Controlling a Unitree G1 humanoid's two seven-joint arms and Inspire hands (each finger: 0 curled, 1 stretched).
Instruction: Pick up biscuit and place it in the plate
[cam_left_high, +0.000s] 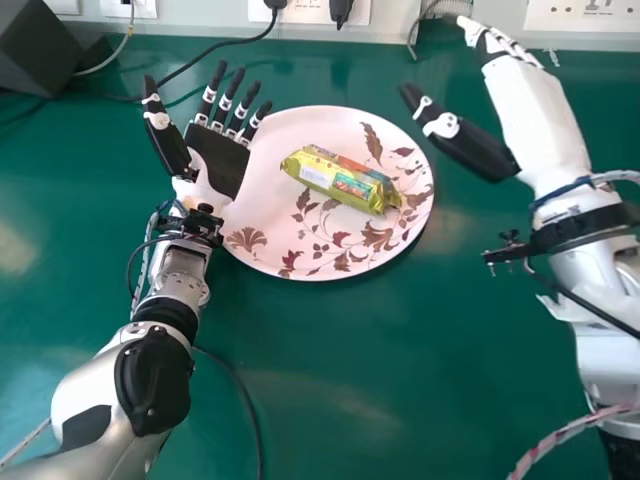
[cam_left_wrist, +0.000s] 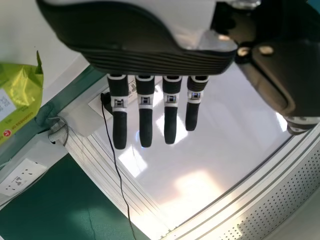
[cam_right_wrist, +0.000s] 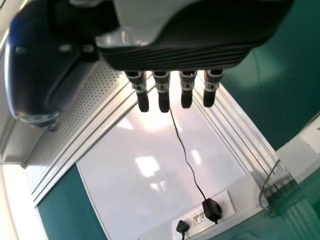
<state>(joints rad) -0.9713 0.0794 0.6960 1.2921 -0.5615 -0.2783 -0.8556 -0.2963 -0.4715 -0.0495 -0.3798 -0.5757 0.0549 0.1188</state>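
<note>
Left hand (cam_left_high: 222, 165) beside biscuit (cam_left_high: 340, 180) on plate (cam_left_high: 300, 127), fingers straight; right hand (cam_left_high: 530, 110) likewise.

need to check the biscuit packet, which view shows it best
The head view: the whole biscuit packet shows there, lying on the plate. The left wrist view has only its end, cut off at the edge; the right wrist view has none.

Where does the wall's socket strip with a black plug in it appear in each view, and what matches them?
Head view: socket strip at the top edge, beyond the plate.
Left wrist view: partly behind the left hand.
Right wrist view: beyond the right hand, uncovered by it.
Shared landmark: black plug.
</note>
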